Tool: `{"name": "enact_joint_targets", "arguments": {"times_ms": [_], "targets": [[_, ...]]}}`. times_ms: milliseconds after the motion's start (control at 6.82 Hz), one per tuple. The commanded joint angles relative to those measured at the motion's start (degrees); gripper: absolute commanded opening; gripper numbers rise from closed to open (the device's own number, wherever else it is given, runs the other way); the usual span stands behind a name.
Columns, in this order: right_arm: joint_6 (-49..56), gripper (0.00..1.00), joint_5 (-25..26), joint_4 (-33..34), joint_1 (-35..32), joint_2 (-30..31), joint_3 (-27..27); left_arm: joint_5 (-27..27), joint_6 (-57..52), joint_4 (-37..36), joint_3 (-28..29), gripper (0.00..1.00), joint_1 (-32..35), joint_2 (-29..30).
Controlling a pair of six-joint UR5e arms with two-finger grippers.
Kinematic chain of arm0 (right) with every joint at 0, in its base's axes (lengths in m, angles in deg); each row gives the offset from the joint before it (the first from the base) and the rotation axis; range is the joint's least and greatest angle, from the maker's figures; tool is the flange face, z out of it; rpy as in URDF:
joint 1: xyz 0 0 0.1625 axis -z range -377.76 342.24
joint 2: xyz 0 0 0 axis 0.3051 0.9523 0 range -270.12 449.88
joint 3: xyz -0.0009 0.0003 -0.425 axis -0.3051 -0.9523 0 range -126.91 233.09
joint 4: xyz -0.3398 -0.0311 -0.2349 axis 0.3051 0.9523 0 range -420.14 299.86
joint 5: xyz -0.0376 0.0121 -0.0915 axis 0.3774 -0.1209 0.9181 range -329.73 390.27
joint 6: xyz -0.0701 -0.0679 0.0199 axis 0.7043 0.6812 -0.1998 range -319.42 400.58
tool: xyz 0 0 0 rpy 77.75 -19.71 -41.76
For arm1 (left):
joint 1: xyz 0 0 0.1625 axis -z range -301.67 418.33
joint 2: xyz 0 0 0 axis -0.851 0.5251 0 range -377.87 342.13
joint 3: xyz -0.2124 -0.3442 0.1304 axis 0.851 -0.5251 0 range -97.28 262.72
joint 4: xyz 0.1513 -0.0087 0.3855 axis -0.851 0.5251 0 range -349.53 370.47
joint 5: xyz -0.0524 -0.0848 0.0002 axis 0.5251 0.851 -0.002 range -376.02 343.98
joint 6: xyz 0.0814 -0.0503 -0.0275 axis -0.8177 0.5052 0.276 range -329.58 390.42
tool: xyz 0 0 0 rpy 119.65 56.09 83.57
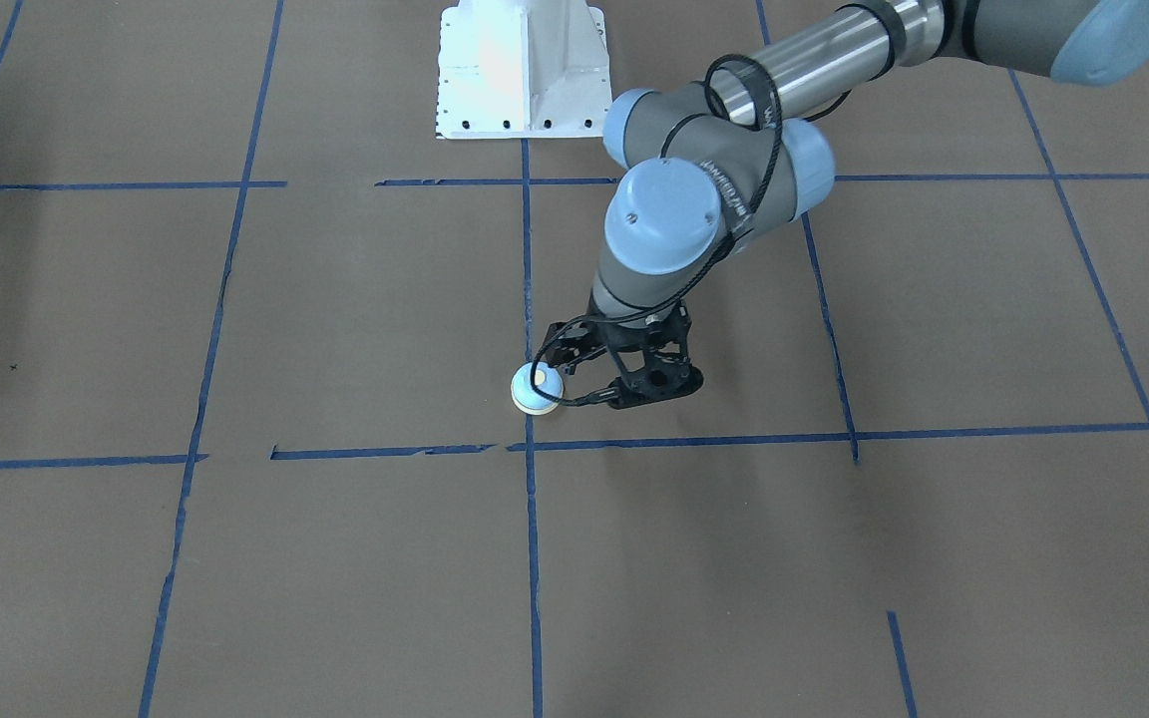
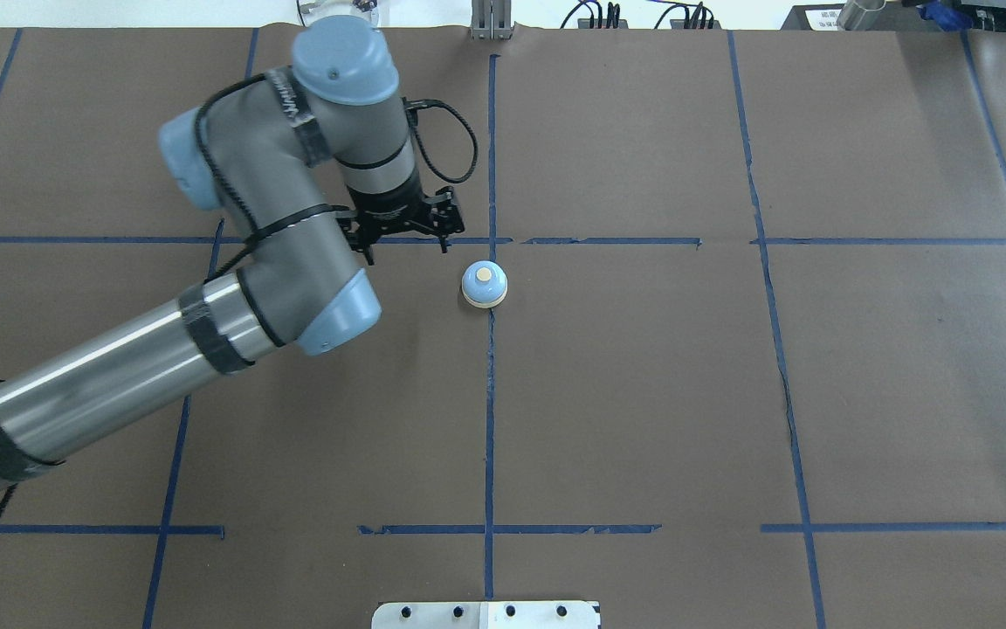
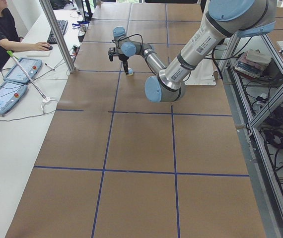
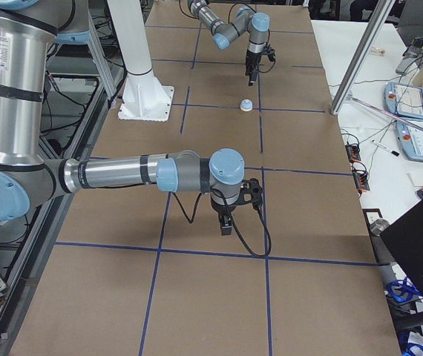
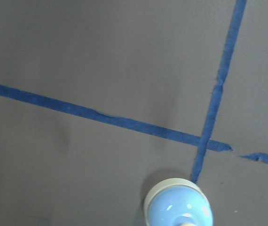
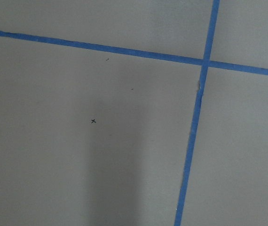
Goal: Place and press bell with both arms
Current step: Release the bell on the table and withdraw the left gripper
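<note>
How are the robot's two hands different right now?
The left hand is beside the bell; the right hand is far from it. The left hand's wrist camera sees the bell; the right hand's sees only paper and blue tape. Both are black and point down.

the brown-covered table [image 2: 643, 393], gridded with blue tape [image 2: 490, 419], carries the bell [image 2: 484, 285] upright on a tape line.

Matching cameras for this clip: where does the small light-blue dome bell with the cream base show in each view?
Exterior front-facing: small light-blue dome bell just left of centre.
Overhead exterior: bell just above centre.
Exterior left: bell tiny, upper middle-left.
Exterior right: bell small, upper middle.
Left wrist: bell cut off at the bottom edge.
Right wrist: not in view.
Shared landmark: the blue tape cross beside it.
</note>
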Motion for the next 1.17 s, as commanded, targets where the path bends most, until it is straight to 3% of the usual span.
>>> {"name": "enact_joint_targets", "arguments": {"times_ms": [0,293,440,733,1026], "targets": [[0.1,1.0,-0.6,0.2,5.1,-4.0,2.7,-0.1,-8.3,-5.7,-18.9,1.0,4.2,-13.0],[-7.8,1.0,-0.7,0.0,10.0,-7.6,2.9,0.0,-17.0,-5.3,-27.6,1.0,8.5,-24.1],[-12.7,1.0,-0.6,0.1,12.5,-12.6,2.7,0.1,-24.3,-4.9,-31.5,1.0,11.5,-31.2],[-25.1,1.0,0.6,0.2,20.0,-22.3,2.0,1.9,-44.4,-4.9,-30.9,1.0,23.9,-40.4],[-38.6,1.0,6.9,0.2,28.6,-30.6,2.0,12.4,-65.1,-4.7,-21.4,1.0,38.6,-47.6]]}}
